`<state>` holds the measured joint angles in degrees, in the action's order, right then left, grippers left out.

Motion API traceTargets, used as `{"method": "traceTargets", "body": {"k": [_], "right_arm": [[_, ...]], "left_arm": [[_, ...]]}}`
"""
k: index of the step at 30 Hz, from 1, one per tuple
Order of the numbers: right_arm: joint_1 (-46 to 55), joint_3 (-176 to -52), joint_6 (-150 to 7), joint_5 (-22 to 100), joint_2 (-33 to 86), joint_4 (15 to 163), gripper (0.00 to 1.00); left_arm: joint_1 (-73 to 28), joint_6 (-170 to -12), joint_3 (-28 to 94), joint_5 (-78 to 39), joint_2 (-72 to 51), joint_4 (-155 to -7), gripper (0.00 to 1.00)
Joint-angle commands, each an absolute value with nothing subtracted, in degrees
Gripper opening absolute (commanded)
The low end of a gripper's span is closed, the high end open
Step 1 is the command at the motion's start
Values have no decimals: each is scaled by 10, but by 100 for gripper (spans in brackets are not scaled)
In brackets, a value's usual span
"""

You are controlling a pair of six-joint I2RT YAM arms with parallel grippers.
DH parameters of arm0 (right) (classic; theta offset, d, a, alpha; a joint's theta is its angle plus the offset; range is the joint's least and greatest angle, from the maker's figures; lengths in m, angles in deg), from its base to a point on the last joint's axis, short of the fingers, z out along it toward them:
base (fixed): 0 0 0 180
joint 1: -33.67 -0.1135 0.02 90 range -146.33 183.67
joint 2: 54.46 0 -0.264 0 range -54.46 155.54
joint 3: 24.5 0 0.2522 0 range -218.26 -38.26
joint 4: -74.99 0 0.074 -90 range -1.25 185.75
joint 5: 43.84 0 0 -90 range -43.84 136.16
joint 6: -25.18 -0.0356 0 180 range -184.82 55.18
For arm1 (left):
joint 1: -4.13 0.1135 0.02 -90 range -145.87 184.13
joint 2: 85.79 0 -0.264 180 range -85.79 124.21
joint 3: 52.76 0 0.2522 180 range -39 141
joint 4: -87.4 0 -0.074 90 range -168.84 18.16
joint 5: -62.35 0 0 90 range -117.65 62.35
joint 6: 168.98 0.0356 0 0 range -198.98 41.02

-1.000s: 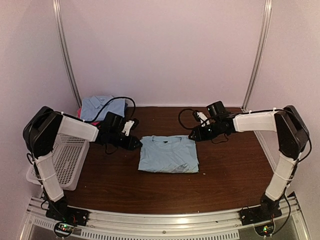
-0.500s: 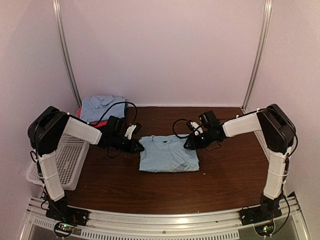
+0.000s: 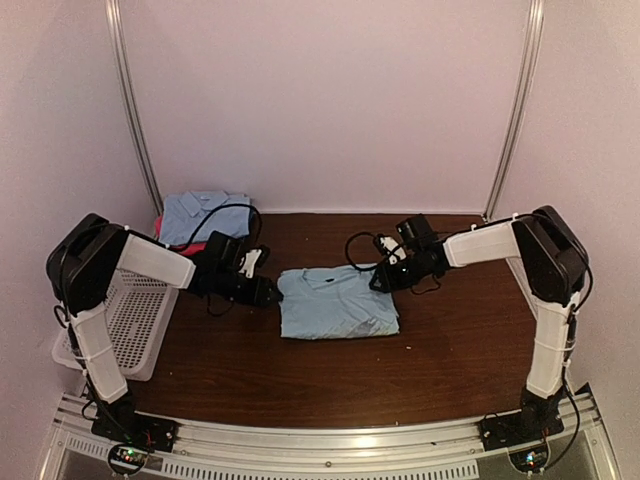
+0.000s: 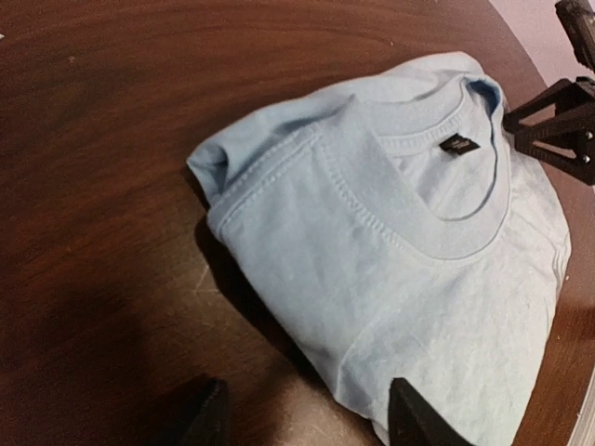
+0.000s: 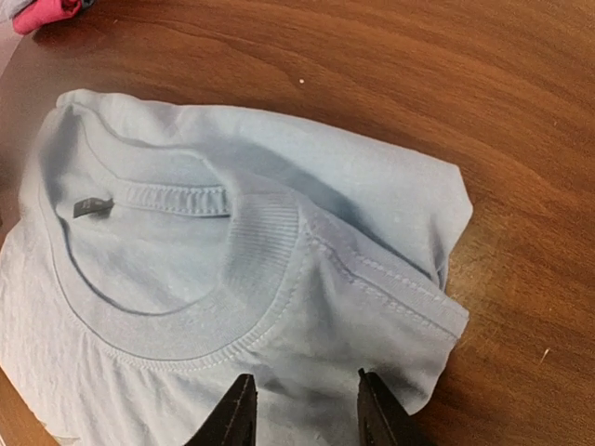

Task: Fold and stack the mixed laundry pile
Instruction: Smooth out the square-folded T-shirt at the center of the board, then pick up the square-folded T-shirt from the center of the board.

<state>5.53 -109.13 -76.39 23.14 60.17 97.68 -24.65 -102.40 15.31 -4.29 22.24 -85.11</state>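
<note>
Moved down: left end effector (image 4: pixel 307 413), right end effector (image 5: pixel 307 409) | both open | over shirt (image 3: pixel 335 303) shoulders

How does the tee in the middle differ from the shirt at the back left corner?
The tee has a round ribbed neck; the shirt has a collar. The tee lies on the bare table; the shirt rests on a magenta cloth. Both are light blue and folded.
</note>
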Motion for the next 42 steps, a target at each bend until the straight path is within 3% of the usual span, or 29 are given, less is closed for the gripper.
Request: {"method": "traceTargets", "body": {"k": [1,3,4,5,10,18,25,35,39,42], "right_arm": [[9,-1092,-710,273,518,1000,40],[-24,-1092,-690,288,491,1005,43],[-39,-1092,-681,294,482,1004,43],[-65,-1092,-672,302,477,1004,45],[-156,-1121,-616,360,493,1015,51],[-248,-1199,-561,407,586,1028,45],[-273,-1248,-551,396,653,1046,41],[-281,-1271,-540,415,735,1060,47],[-289,-1275,-526,471,753,1076,37],[-292,-1273,-526,515,742,1074,14]], "left_arm": [[-237,-1039,133,-97,153,-861,70],[-230,-1053,120,-123,116,-864,79],[-226,-1061,114,-134,98,-867,92],[-222,-1069,108,-145,80,-867,97],[-201,-1099,103,-152,22,-840,98],[-163,-1154,110,-145,-2,-792,98],[-162,-1147,113,-133,0,-792,98],[-162,-1145,106,-133,3,-792,98],[-162,-1148,99,-125,14,-794,98],[-162,-1153,91,-112,24,-809,98]]}}
